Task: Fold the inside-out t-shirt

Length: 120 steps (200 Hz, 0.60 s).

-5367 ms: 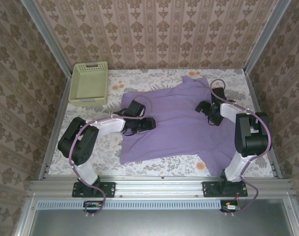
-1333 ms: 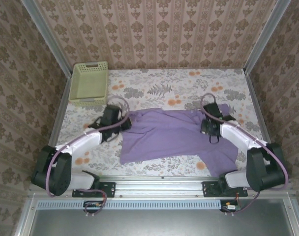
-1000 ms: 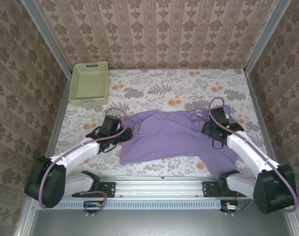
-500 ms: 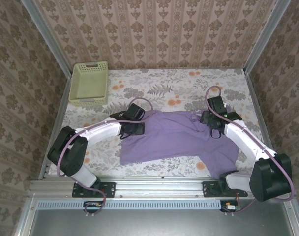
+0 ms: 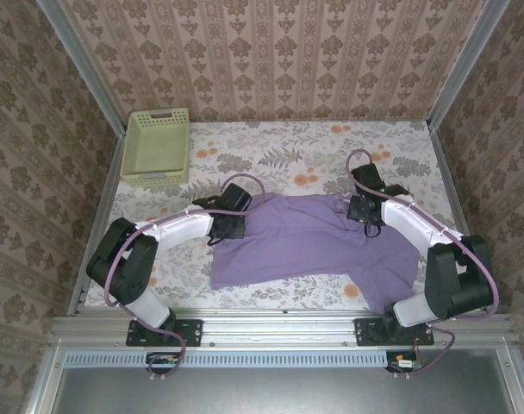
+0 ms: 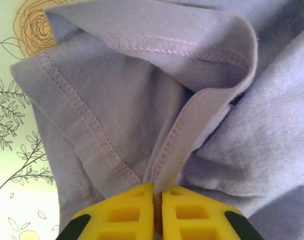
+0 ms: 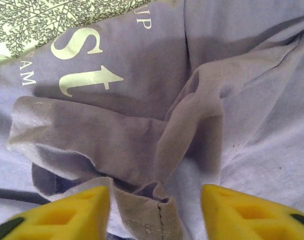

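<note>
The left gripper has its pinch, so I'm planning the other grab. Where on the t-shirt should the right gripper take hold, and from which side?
Grip the raised fold of the t-shirt that stands between the open fingers of the right gripper, coming straight down from above. It humps up off the flat cloth, so the jaws should be able to close across it.

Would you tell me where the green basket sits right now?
In the top view the basket sits in the far left corner of the table, clear of the t-shirt lying nearer and to the right.
</note>
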Available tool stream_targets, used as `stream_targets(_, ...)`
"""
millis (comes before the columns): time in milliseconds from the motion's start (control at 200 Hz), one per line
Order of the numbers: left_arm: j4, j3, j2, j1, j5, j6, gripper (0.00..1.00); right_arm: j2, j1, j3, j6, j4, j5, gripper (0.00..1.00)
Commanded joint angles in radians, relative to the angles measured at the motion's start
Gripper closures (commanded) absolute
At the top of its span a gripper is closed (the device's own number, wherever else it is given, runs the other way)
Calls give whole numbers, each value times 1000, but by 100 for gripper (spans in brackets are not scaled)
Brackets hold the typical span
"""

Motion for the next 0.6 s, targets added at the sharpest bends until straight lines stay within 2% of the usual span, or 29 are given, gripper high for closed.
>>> stream_targets(0,10,-19,-9,12,22,2,94,17,-2,25,-13,-17,-4,60)
stream_targets(105,28,-32,-37,35,52,9,100,25,-2,40,-22,-26,8,77)
stream_targets(270,90,-61,-98,94,133,19,100,28,-2,86,-42,-48,64,96)
stream_targets(355,113,-60,-119,128,173,28,100,29,-3,126,-49,-62,99,100)
stream_targets(595,149,0,-150,218,295,50,100,30,-3,268,-65,-94,176,100)
